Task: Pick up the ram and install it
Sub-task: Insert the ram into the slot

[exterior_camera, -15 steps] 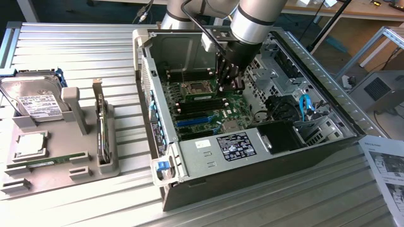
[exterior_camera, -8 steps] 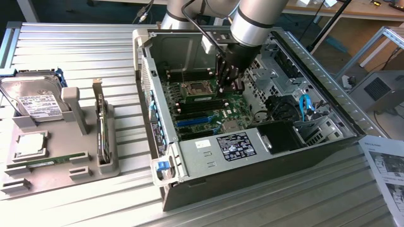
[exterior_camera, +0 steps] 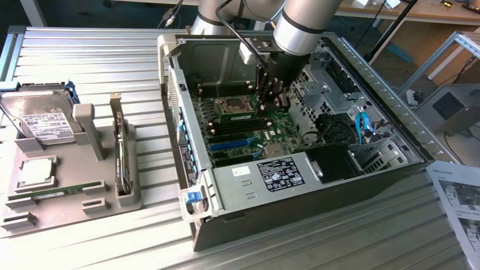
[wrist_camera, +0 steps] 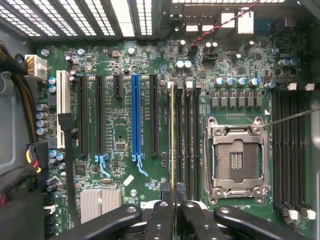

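In the exterior view, the smooth grey arm (exterior_camera: 300, 22) stands inside an open computer case (exterior_camera: 375, 95) of bare sheet metal, set on a ribbed aluminium table (exterior_camera: 90, 56). The dark pincer (exterior_camera: 271, 104) hangs over the green circuit board (exterior_camera: 277, 135). The ram (exterior_camera: 240, 117), a long thin green strip, stretches from the pincer toward nine o'clock. It lies just on the six o'clock side of the square metal socket (exterior_camera: 229, 104). At nine o'clock from the case sits a dull grey moulded tray (exterior_camera: 67, 211). The tray carries a shiny hard drive (exterior_camera: 41, 121) and a dark card (exterior_camera: 120, 152) standing on edge. A printed sheet (exterior_camera: 457, 197) lies at four o'clock from the case.

In the wrist view, the pincer (wrist_camera: 172, 195) is drawn in narrow, its matt black fingers (wrist_camera: 160, 220) pressed flat on either side of the ram (wrist_camera: 172, 140). The ram is seen edge-on (little more than a thin yellowish line). It runs lengthwise beside the black memory slots (wrist_camera: 187, 140), between the long blue slot (wrist_camera: 135, 117) and the steel-framed socket (wrist_camera: 237, 157). Whether its lower edge is already in a slot or just above one cannot be told. A finned silver block (wrist_camera: 100, 202) sits on the board beyond the blue slot, and a white slot (wrist_camera: 63, 107) lies farther out.
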`<state>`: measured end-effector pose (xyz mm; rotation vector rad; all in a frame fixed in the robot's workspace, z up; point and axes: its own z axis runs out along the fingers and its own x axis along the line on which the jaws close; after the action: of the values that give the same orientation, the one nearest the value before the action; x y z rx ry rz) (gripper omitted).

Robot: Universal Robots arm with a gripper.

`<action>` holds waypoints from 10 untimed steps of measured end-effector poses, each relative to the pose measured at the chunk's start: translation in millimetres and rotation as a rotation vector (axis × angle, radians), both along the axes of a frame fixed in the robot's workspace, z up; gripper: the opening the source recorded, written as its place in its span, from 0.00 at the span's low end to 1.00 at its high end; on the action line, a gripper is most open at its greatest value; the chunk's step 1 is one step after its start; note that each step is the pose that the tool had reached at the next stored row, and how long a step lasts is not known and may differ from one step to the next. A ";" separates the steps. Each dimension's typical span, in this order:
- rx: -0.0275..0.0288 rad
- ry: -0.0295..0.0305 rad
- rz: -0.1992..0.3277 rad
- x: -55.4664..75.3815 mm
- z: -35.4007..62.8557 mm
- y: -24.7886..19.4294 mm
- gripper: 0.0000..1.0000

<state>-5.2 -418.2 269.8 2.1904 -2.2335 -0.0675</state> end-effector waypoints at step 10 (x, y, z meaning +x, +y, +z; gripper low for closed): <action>0.0000 0.0001 0.000 0.0 -5.3 1.7 0.12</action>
<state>-5.3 -416.5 264.4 2.1902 -2.2336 -0.0676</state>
